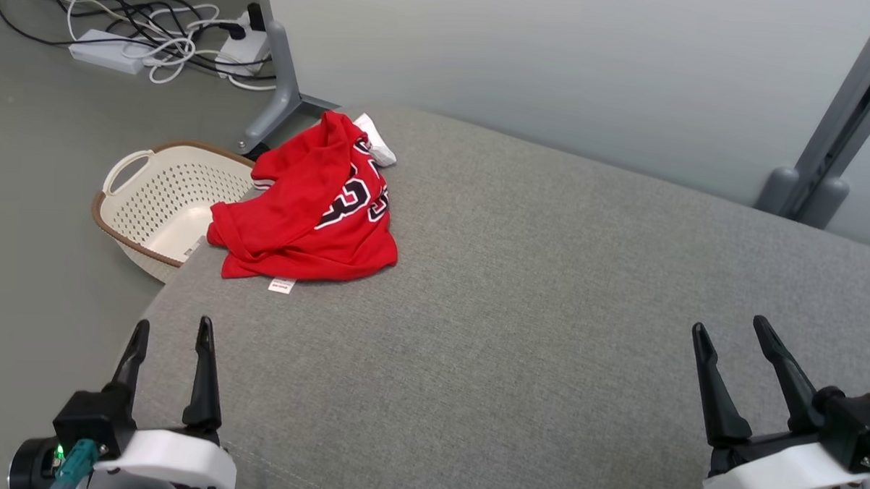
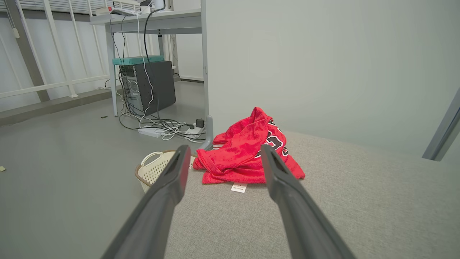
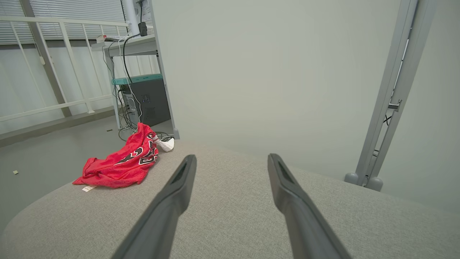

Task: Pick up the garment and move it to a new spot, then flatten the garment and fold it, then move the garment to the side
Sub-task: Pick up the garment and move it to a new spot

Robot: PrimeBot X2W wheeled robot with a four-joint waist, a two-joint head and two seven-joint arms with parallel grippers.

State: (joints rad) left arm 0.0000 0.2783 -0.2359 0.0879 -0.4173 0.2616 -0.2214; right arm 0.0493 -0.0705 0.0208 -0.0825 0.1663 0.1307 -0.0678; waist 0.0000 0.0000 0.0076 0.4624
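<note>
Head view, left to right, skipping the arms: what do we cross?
Cream perforated plastic basket on the floor → crumpled red jersey with black numbers on the grey cushion → grey metal post by the right edge.

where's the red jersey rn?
Head view, upper left: the red jersey lies crumpled at the far-left corner of the grey cushion, beside the cream basket, ahead of the left gripper.

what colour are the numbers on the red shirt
Black with white edging on the shirt, clearest in the head view.
</note>
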